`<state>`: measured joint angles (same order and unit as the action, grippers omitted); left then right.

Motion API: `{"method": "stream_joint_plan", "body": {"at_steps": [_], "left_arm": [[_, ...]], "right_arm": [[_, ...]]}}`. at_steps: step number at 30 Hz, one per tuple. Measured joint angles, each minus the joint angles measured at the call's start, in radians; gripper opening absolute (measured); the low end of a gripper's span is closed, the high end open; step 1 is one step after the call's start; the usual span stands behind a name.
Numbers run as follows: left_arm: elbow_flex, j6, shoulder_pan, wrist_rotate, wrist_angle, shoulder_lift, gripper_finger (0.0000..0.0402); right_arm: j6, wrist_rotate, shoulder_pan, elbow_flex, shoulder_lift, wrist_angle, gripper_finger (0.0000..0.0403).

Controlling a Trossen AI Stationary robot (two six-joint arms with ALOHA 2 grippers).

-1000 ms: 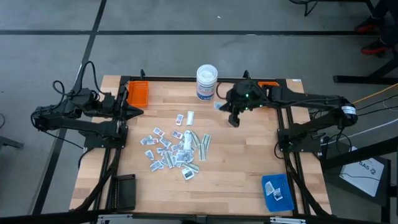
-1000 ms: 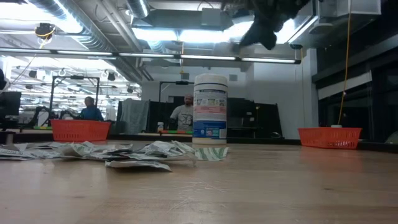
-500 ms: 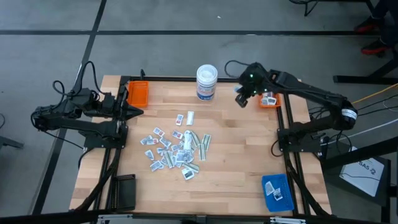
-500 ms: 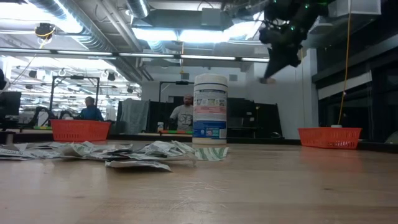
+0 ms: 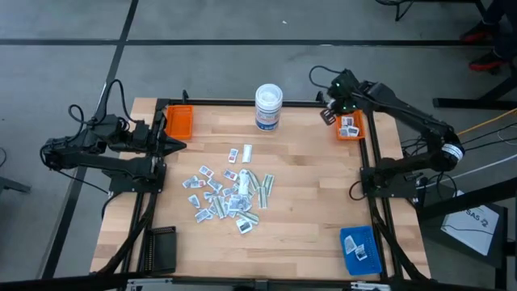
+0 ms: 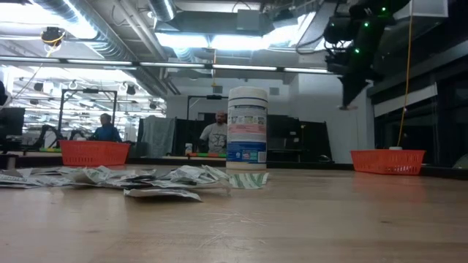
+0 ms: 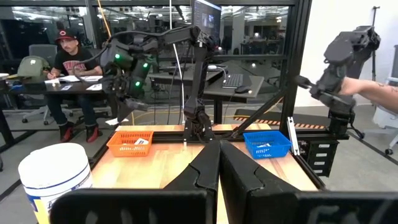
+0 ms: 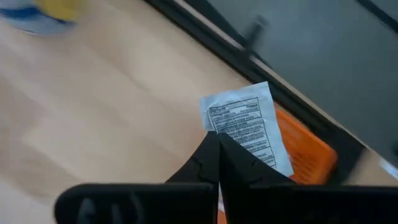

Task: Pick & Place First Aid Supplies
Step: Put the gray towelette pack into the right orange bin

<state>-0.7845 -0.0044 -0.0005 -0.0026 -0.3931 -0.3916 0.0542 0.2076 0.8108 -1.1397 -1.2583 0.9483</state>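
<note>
The first aid supplies [image 5: 226,194] lie in a loose pile of small white packets and pale strips on the middle of the wooden table. One white printed packet [image 8: 244,124] is up in the air, with my right gripper [image 5: 327,116] shut on it. That gripper is at the far right, just left of the orange tray [image 5: 350,128], and in the low view it [image 6: 346,102] hangs high above the table. My left gripper [image 5: 181,145] rests shut at the left edge, near the other orange tray [image 5: 179,121]. My right gripper pinches the packet between its two fingers at one end [image 8: 231,135]. Most of the packet sticks out past the fingertips. The fingers slant downward from above. The packet is lifted clear of the table, beside the tray's left rim.
A white round tub [image 5: 268,107] with a blue label stands at the far edge, between the two orange trays. A blue tray [image 5: 359,250] sits at the near right corner and a black block [image 5: 160,250] at the near left. People sit in the room beyond.
My right gripper has swung from beside the tub toward the table's right edge, up to the far-right orange tray, tipping its fingers further downward. It has stayed shut, carrying the packet clear of the table. The pile has not moved.
</note>
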Motion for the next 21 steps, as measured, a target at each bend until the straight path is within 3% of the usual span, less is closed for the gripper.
{"method": "stream_joint_plan", "body": {"at_steps": [6, 10, 14, 21], "left_arm": [[0.000, 0.000, 0.000, 0.000, 0.000, 0.000, 0.0004], [0.000, 0.000, 0.000, 0.000, 0.000, 0.000, 0.0004], [0.000, 0.000, 0.000, 0.000, 0.000, 0.000, 0.0004], [0.000, 0.000, 0.000, 0.000, 0.000, 0.000, 0.0004]], "right_arm": [[-0.002, 0.028, 0.073, 0.006, 0.000, 0.071, 0.0001], [-0.031, 0.025, 0.117, 0.091, 0.021, 0.027, 0.0002], [-0.027, 0.003, 0.119, 0.173, 0.060, -0.062, 0.0001], [-0.082, 0.015, 0.111, 0.215, 0.069, -0.059, 0.0001]]}}
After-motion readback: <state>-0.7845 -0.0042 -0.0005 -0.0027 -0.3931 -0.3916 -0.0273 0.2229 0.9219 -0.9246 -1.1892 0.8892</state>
